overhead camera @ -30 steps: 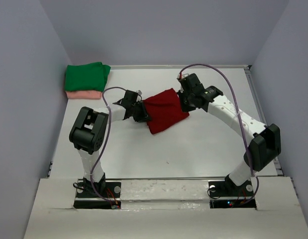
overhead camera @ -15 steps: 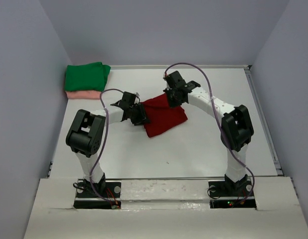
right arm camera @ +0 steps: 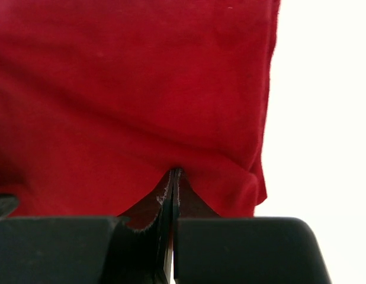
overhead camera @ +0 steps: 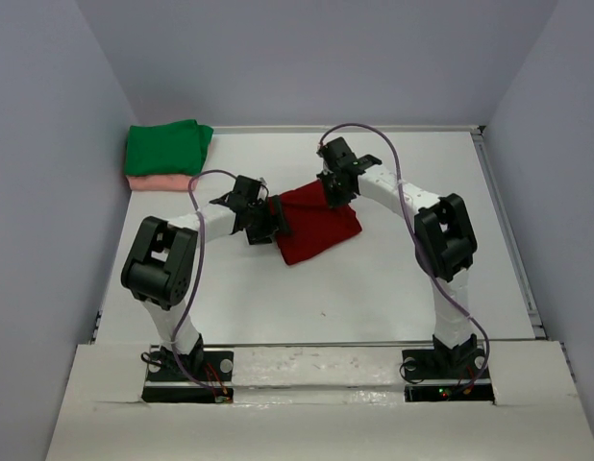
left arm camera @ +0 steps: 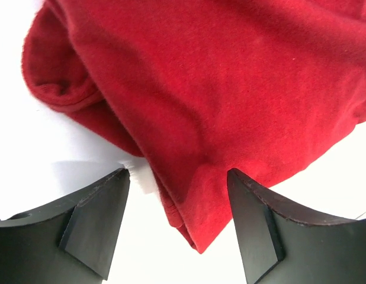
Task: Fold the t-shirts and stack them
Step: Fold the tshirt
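At the far left corner of the tabletop (overhead camera: 374, 288), the green shirt (overhead camera: 167, 147) lay folded on top of the pink shirt (overhead camera: 158, 182), with only the pink one's near edge showing. Moving right, my left claw (left arm camera: 177, 177) stood with its jaws apart at the left edge of the red shirt (overhead camera: 321, 216). A corner of cloth lay in the gap, not pinched. The red shirt sat as a folded, slightly skewed bundle in the middle of the tabletop, well apart from the stack. At its far side my right claw (right arm camera: 173, 174) was closed tight, with its empty tips down on top of the red cloth, so I judged it was not gripping that edge. What mattered next, I reckoned, was that the stack lay left of the bundle and farther back. That is the left arm's side, which made the left claw the nearer one to carry the bundle over.
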